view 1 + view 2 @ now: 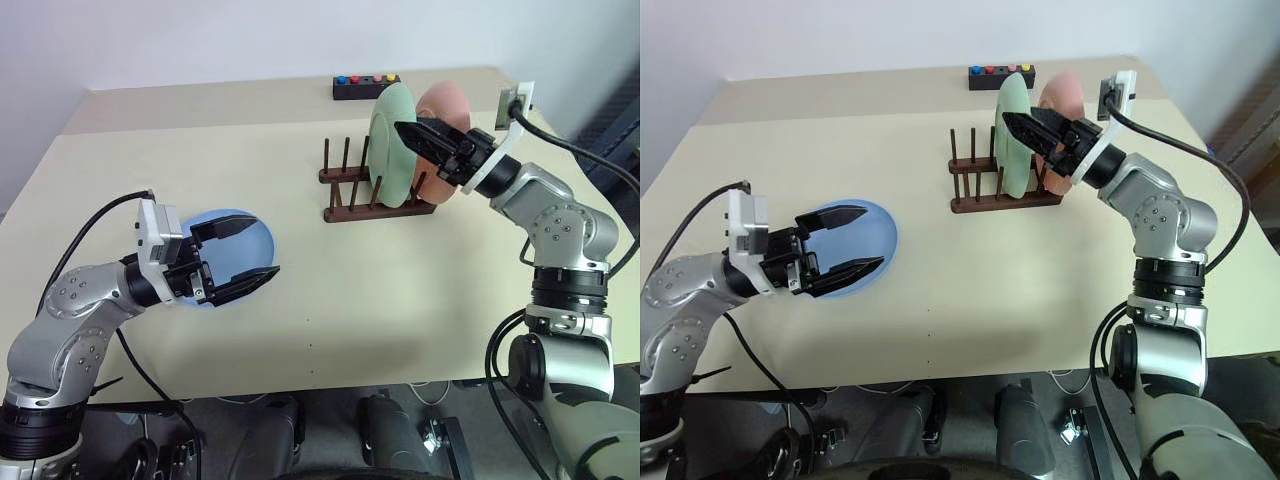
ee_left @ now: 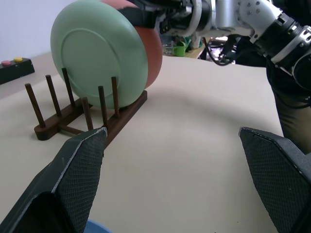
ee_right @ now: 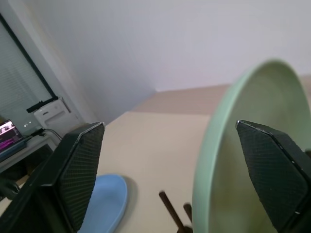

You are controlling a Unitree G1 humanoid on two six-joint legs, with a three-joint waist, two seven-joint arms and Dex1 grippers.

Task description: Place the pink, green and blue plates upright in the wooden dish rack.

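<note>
Already the green plate (image 1: 393, 145) and the pink plate (image 1: 447, 128) stand upright in the wooden dish rack (image 1: 372, 195) at the far right of the table (image 1: 330, 300), green toward the left, pink just behind it toward the right. The blue plate (image 1: 250, 232) lies flat at the near left, well apart from the rack.

From the head views, the right gripper (image 1: 412, 136) hangs level with the green plate's middle, jaws spread, one finger on each side of the rim, gripping nothing. Its wrist view shows the plate's edge rising between the fingers and the blue plate low beyond. The left gripper (image 1: 250, 252) hovers over the blue plate, jaws spread wide and empty, its arm covering the plate's left part.

From the left wrist view the rack's free pegs stand bare on the green plate's open side, and the pink plate peeks out behind the green one.

A black box with coloured buttons (image 1: 366, 86) sits at the table's far edge, behind the rack.
</note>
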